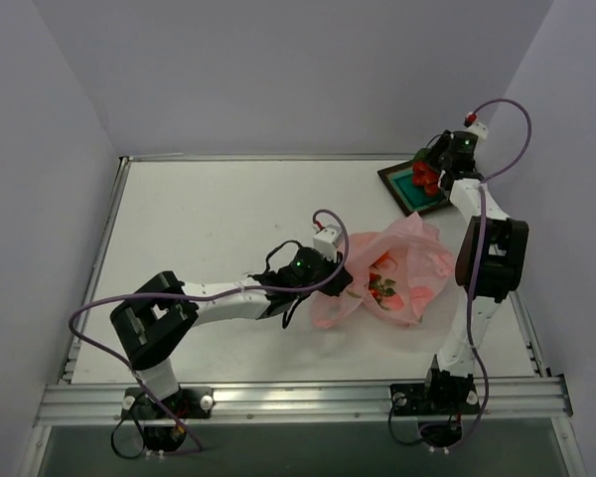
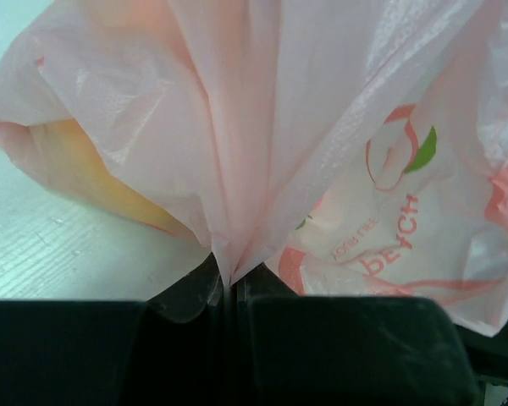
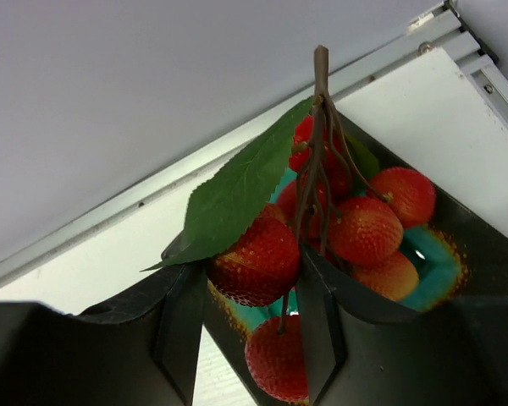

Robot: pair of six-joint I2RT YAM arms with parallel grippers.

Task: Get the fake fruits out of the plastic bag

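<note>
Fake fruits [image 3: 364,228] sit in two places, so I judge the job to be partly done.

Starting from the near left corner, the left arm reaches across to the middle of the bench [image 1: 209,219]. The left gripper [image 2: 229,283] is clamped tight on a gathered fold of the plastic bag [image 2: 322,127], with pink film fanning out from between its fingers. The bag lies crumpled right of centre, nearer the right edge than the left. Through the film on its left side I can make out a yellow-orange fruit [image 2: 76,169], so at least that one remains inside. I can't tell how many others are hidden in there.

Further right, the right gripper [image 3: 254,279] is at the far right corner. It is closed on a bunch of red fruits with a green leaf, one berry and the stem pinched between its fingers. The bunch hangs over the dark tray [image 3: 483,254] with the teal centre, and I judge it has yet to be let go.

Room is tight at that corner, because the tray sits near both the far edge and the right edge. The right arm's elbow also hangs just beside the bag. The widest open room is on the left half of the bench, toward the far left corner.
</note>
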